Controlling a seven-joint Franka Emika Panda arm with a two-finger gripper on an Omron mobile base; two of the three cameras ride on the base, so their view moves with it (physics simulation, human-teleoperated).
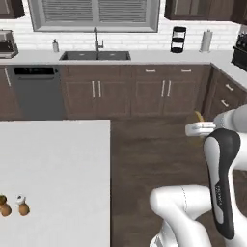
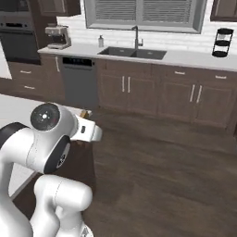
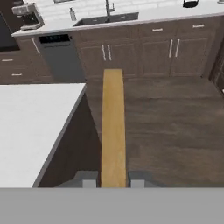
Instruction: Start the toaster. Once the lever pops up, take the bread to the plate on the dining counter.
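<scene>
Holding bread [image 3: 113,131] edge-on in our pincer [image 3: 113,178], jaws clenched on slice's near end, slice in air above dark wood floor [image 3: 175,127], just beside white dining tabletop [image 3: 30,127]. Tan corner of bread peeks past wrist [image 1: 198,117]. Two small brown shakers [image 1: 14,206] on tabletop. Sink [image 1: 95,55] on far counter.

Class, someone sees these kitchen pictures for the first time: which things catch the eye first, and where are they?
In the hand view, the tan bread stands edge-on, clamped in the gripper above the dark wood floor. To its left spreads the white dining counter. Along the far wall sits the sink under a window.
</scene>
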